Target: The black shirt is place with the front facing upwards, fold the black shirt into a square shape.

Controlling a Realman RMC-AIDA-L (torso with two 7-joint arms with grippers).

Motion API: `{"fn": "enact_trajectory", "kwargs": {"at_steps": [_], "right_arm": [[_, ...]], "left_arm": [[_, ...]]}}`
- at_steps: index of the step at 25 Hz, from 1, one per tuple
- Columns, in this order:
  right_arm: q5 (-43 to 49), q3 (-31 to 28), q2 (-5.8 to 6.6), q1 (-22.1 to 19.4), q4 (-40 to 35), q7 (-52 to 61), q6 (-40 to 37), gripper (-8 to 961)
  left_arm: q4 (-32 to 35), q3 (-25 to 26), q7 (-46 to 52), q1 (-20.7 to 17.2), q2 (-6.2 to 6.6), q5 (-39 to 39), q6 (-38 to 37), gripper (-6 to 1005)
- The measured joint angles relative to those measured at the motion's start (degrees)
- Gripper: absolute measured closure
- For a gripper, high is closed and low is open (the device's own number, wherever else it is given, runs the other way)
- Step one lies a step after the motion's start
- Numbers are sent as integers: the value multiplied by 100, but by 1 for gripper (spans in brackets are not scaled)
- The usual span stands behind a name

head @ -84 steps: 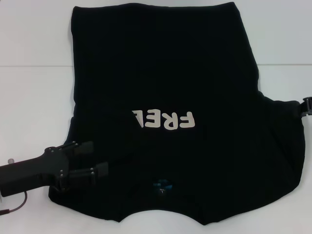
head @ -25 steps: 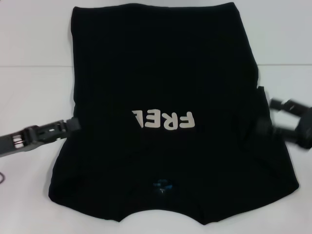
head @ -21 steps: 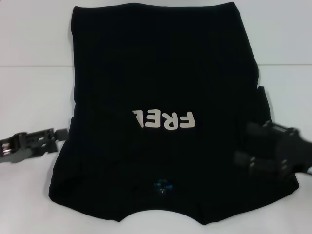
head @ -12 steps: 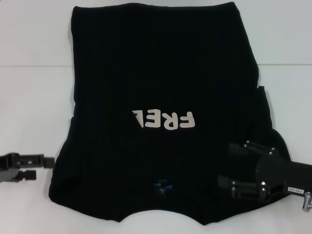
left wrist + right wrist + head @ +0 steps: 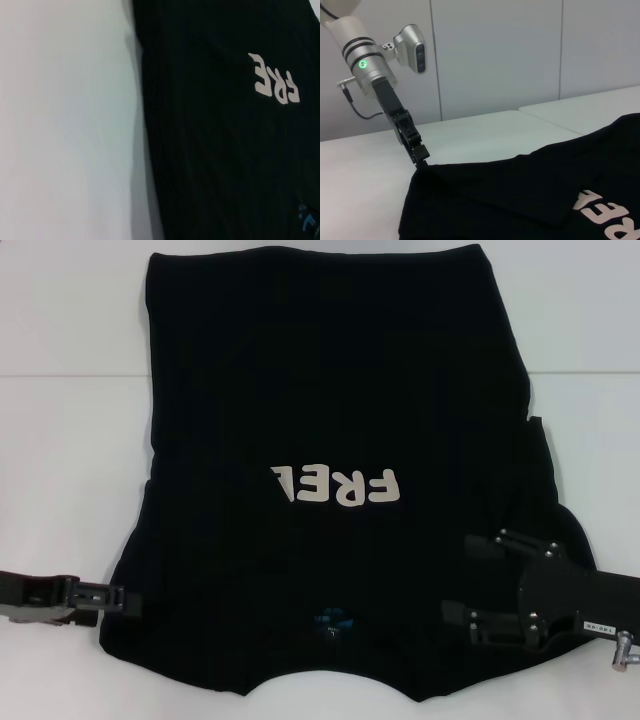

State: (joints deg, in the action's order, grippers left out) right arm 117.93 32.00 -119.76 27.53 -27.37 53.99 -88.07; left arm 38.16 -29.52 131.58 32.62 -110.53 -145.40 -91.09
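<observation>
The black shirt (image 5: 330,390) lies flat on the white table, collar end toward me, both sides folded inward. Pale letters "FRE" (image 5: 337,484) read upside down, and a small blue neck label (image 5: 332,620) sits near the collar. My right gripper (image 5: 468,577) is open, low over the shirt's near right part, fingers pointing left. My left gripper (image 5: 128,600) reaches in from the left to the shirt's near left corner. In the right wrist view the left gripper's (image 5: 422,154) tip meets that corner of the shirt (image 5: 520,200). The left wrist view shows only the shirt (image 5: 215,150) and the table.
White table (image 5: 70,440) surrounds the shirt on the left and right, with a seam line across it farther back. A pale wall (image 5: 495,60) stands behind the table in the right wrist view. A small metal connector (image 5: 622,650) sticks out of the right wrist.
The right gripper swung from the shirt's right edge down and inward over its near right part. The left gripper drew back from over the shirt's near left part, then came to the near left corner.
</observation>
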Motion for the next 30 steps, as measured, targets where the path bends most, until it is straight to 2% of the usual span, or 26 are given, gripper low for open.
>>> {"fn": "enact_trajectory", "kwargs": {"at_steps": [10, 19, 29, 30], "right_arm": [[2, -1, -3, 25, 27, 16, -19, 38], [2, -1, 4, 43, 73, 17, -28, 38], [1, -24, 16, 38, 74, 91, -24, 38], [1, -31, 16, 36, 74, 92, -26, 39]], "left_arm": [[26, -351, -18, 49, -51, -10, 271, 86], [45, -427, -54, 42, -72, -14, 368, 92], [272, -655, -65, 39, -196, -24, 399, 99], [284, -664, -71, 39, -198, -26, 401, 169]]}}
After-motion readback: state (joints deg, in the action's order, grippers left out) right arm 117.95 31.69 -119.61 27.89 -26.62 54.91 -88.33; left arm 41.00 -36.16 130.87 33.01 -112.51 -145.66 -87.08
